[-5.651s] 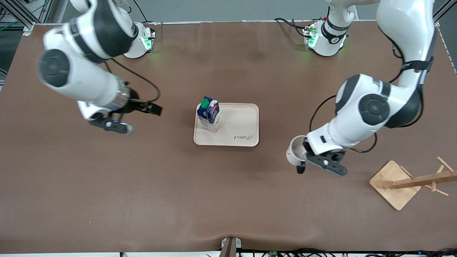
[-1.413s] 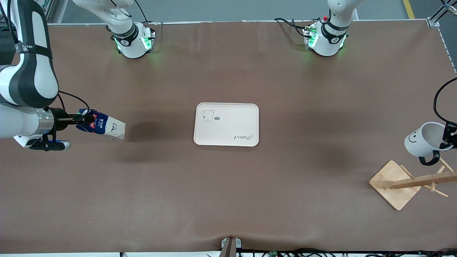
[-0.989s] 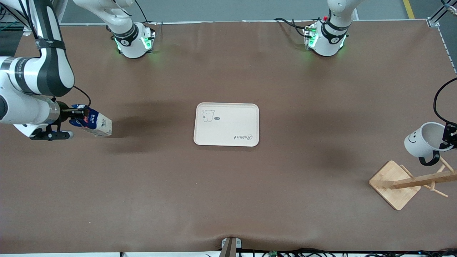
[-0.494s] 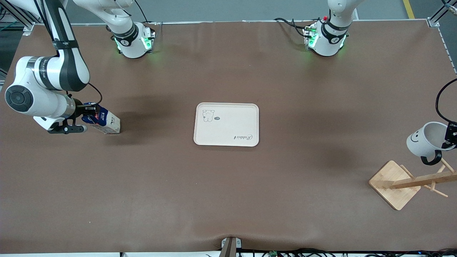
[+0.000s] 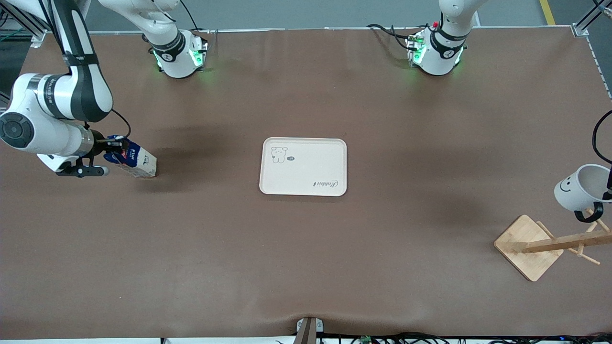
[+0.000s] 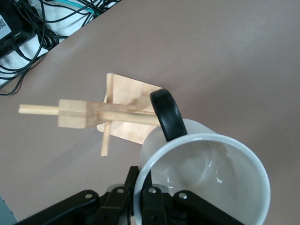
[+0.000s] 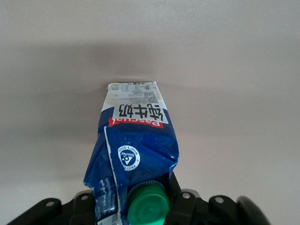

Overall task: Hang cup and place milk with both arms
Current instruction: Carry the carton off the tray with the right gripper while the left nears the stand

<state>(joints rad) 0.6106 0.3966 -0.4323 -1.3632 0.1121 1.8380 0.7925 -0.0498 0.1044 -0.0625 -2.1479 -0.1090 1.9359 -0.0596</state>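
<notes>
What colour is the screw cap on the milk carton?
Green; the cap on the milk shows best in the right wrist view.

Cup (image 6: 206,183) glossy white ceramic; milk (image 7: 133,140) printed paperboard carton, crumpled; rack (image 5: 538,246) pale bare wood; table (image 5: 306,253) matt brown.

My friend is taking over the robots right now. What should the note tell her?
Right gripper: half open and opening around the milk, at the right arm's end of the table. The carton is tilted, with its base at or just above the table; not let go yet.
Left gripper: shut on the rim of the cup, held over the wooden rack at the left arm's end.
Tray: mid-table, nothing on it.
Done: both things picked up and carried to their ends.
Left: stand the milk down and release it; slip the cup's black handle onto a peg and let go.
</notes>
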